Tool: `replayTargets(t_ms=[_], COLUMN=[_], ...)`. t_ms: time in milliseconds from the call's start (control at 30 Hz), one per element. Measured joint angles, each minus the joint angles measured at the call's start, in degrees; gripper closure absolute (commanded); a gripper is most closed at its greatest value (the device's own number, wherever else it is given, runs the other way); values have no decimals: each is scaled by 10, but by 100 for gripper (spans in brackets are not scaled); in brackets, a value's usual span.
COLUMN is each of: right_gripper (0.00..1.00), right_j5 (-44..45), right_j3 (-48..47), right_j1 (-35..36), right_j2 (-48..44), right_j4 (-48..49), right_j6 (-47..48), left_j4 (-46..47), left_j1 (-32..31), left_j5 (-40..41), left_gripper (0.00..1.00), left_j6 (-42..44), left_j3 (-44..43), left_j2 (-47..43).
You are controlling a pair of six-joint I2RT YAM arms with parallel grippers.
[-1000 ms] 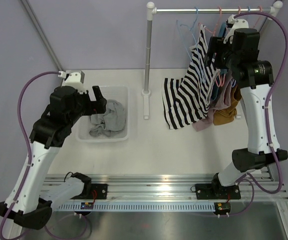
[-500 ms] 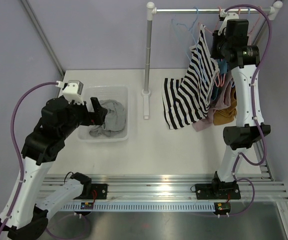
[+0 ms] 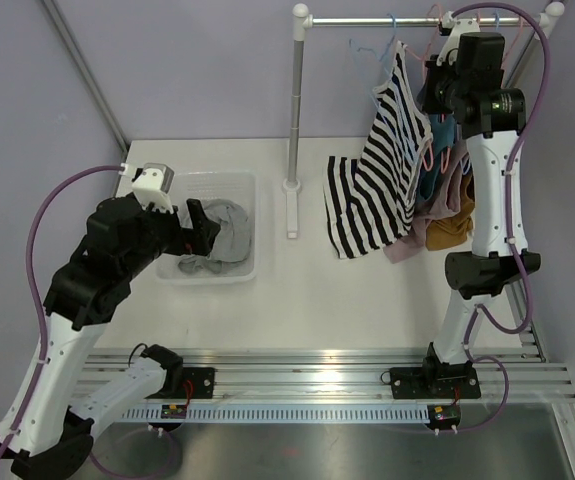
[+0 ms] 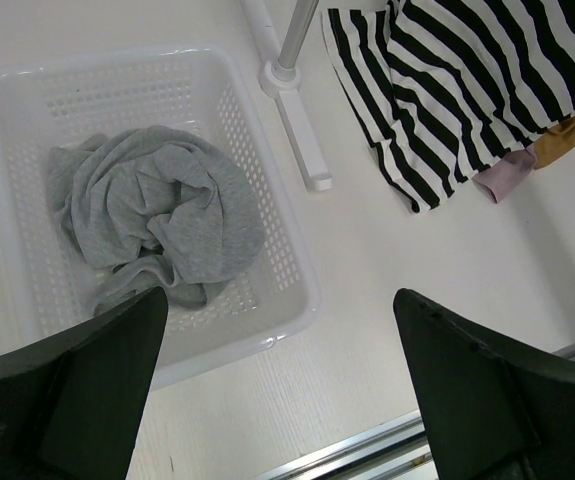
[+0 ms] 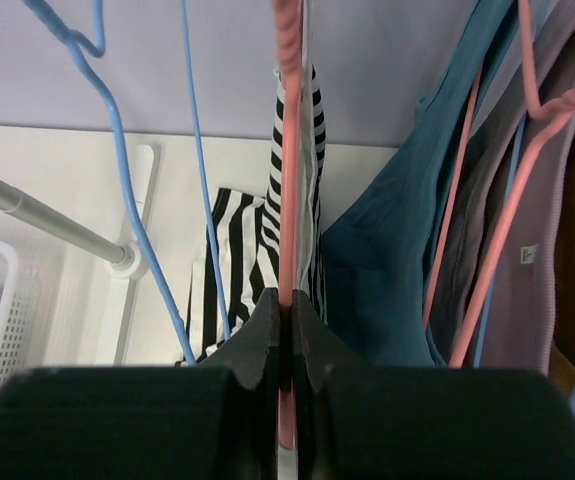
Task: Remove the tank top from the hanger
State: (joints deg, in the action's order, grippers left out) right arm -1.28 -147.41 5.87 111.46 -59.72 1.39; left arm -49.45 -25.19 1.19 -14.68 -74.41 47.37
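Tank top (image 3: 377, 170), striped, hangs on the pink hanger (image 5: 288, 150) at the rail (image 3: 417, 20) — not off yet. Right tool (image 5: 287, 305) is clamped on the hanger wire, left tool (image 4: 279, 300) apart over the basket (image 4: 117, 60) — by my read the whole removal is left.

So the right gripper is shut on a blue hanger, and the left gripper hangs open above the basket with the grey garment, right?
Not blue: the right wrist view shows the right gripper shut on a pink hanger. The left gripper is open above the white basket with the grey garment.
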Motion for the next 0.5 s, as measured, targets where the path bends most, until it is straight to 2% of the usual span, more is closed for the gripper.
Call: replayTargets(t_ms=[267, 367, 500], right_gripper=[100, 100, 100], right_j5=[-6, -14, -29], right_j3=[-3, 49, 170], right_j1=[0, 0, 0], right_j2=[-52, -109, -214], right_j4=[-1, -3, -3], right_j6=[-7, -19, -33], left_j4=[0, 4, 19], left_j1=[-17, -29, -70], left_j5=[0, 0, 12], left_gripper=[1, 1, 1], left_j6=[-6, -14, -23], left_j3=[0, -2, -25], left_j2=[0, 1, 18])
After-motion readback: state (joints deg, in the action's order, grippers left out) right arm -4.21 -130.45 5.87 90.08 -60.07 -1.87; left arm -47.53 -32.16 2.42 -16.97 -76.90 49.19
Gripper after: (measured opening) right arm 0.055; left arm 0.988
